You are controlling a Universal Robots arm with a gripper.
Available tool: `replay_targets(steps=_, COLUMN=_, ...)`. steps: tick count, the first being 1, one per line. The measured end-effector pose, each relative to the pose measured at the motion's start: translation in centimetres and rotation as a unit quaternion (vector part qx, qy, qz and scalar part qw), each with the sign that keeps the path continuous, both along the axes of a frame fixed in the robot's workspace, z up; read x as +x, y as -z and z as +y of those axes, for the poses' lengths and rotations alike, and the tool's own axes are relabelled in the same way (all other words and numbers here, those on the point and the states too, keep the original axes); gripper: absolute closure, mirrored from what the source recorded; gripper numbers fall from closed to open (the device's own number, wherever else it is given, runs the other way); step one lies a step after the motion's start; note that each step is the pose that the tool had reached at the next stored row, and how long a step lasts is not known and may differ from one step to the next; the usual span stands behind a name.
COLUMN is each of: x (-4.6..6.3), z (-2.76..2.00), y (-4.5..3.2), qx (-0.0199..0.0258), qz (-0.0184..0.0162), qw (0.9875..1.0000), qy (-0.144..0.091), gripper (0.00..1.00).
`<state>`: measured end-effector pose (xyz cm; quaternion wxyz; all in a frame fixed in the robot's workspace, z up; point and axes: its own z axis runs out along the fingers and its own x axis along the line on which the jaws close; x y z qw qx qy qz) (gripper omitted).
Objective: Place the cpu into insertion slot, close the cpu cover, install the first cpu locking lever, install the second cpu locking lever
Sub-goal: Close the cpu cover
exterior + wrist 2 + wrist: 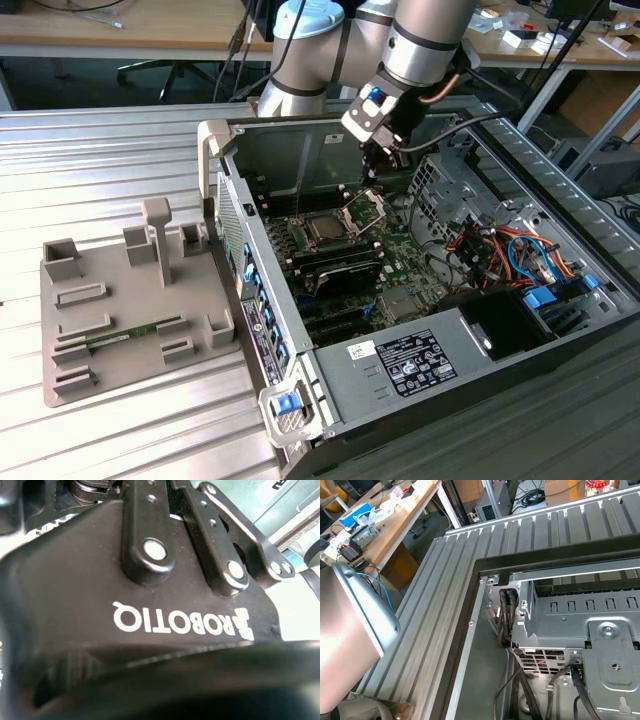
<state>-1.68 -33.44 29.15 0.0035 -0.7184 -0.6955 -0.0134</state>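
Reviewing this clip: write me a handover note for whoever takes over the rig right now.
Gripper: lowered into the open computer case, just above the raised cpu cover. Whether it grips anything cannot be told.
Cpu: lying flat, silvery top up, in the insertion slot.
Done: cpu placed in the slot.
Left: the cover stands tilted up on its hinge, not closed. The state of both locking levers is too small to judge.
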Motion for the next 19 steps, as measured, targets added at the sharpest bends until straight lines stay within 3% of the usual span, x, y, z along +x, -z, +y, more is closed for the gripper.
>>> replay_targets(steps=19, x=0.65, z=0.0, y=0.0, qx=0.0, qz=0.0, qw=1.0, qy=0.0, gripper=0.89)
